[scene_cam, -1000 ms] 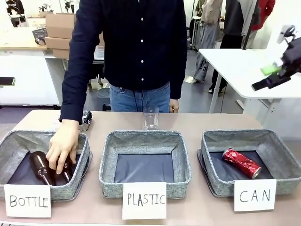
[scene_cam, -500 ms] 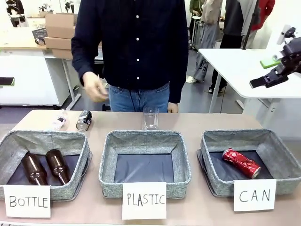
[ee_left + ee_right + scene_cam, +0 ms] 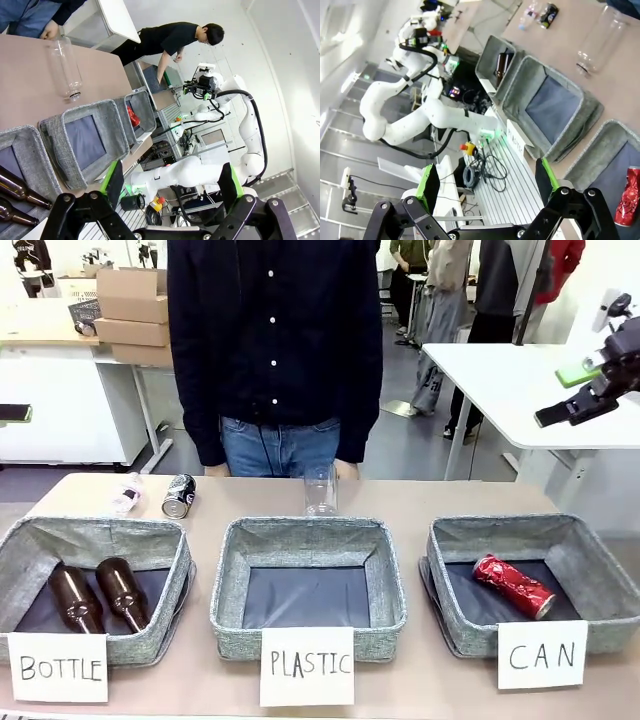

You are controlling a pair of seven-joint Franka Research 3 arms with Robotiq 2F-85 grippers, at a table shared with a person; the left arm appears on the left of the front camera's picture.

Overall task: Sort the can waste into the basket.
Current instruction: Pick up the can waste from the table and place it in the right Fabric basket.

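Dented red metal can [image 3: 513, 586] lies in the grey woven CAN basket [image 3: 462, 632] — black silver-ended can [image 3: 179, 495] sits on the tabletop [image 3: 450, 495]; my 2 jaws hang released, so I reckon left fetches it next.

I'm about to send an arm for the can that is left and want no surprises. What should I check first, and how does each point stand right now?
1. Black can free to grasp: ok. It lies on the table behind the BOTTLE basket, with nothing on it.
2. Left gripper ready: ok, fingers open and empty.
3. Right gripper out of the way: ok. It is open, empty and raised at the right.
4. Person's hands away from the can: ok, both hang at the table's far edge.
5. Room in the CAN basket: ok, the red can leaves bare floor.
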